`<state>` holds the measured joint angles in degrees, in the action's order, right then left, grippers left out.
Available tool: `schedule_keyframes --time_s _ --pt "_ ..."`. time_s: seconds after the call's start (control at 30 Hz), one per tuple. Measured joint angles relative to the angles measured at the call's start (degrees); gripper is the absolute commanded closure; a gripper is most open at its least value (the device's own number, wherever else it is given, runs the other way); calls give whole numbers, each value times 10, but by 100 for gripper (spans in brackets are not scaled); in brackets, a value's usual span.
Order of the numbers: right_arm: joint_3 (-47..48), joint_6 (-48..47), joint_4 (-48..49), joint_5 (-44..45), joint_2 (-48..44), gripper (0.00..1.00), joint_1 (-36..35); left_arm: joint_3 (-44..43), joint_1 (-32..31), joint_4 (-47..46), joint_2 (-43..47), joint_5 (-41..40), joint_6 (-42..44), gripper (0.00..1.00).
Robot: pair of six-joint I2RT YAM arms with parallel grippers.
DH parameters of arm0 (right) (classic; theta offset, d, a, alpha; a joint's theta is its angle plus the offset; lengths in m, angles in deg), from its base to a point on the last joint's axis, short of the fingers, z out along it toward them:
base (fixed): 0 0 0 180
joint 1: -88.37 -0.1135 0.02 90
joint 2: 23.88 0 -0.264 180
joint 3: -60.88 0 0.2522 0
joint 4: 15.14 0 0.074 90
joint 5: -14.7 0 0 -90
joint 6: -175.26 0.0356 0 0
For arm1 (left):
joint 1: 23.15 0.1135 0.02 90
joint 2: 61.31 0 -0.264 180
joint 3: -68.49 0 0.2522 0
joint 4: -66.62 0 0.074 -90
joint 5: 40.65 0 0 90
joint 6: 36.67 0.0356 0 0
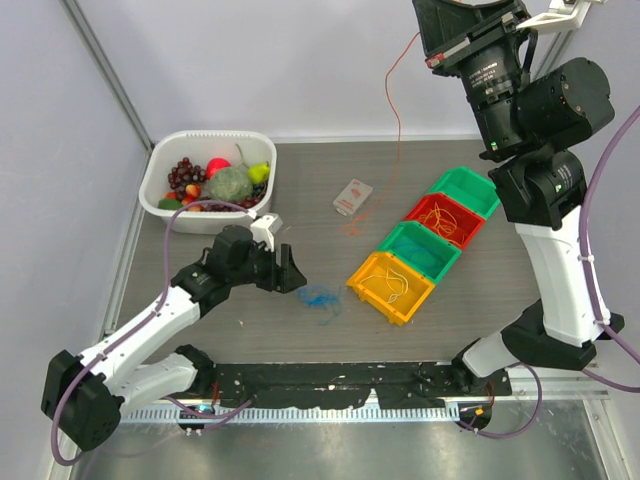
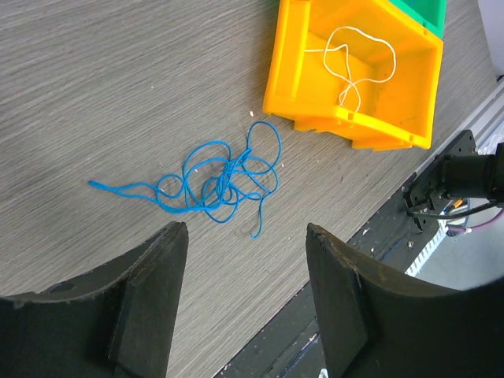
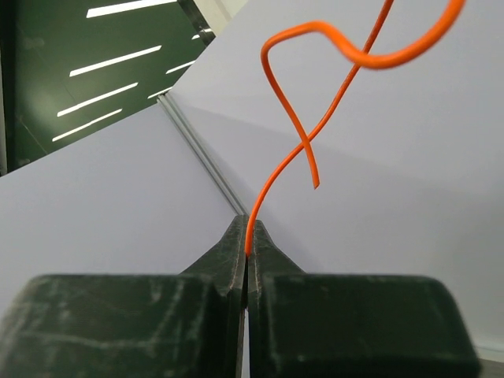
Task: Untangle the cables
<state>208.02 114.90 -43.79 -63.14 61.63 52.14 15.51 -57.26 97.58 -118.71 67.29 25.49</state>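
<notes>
Separation of strands: right gripper (image 3: pixel 247 236), clamped shut on orange cable (image 3: pixel 303 153), holds it high, likely to draw it free; left gripper (image 2: pixel 246 232) hangs, fingers apart, above blue cable (image 2: pixel 220 183), knotted on the table (image 2: pixel 94 79).

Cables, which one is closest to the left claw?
The blue cable, tangled on the table just ahead of the left claw. The white one sits in the yellow bin; the right claw holds the orange one.

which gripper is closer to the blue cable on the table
Left. The left gripper hovers open right beside the blue cable; the right gripper is raised high at the far right, shut on an orange cable.
</notes>
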Motion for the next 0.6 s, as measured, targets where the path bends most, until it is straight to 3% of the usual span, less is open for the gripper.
schedule_keyframes --time_s 0.3,0.6 --pt "-2 -10 -9 0 7 99 16 -6 0 27 14 -4 4 32" --pt "-3 -33 -21 -2 25 99 97 -39 0 47 10 -2 30 31"
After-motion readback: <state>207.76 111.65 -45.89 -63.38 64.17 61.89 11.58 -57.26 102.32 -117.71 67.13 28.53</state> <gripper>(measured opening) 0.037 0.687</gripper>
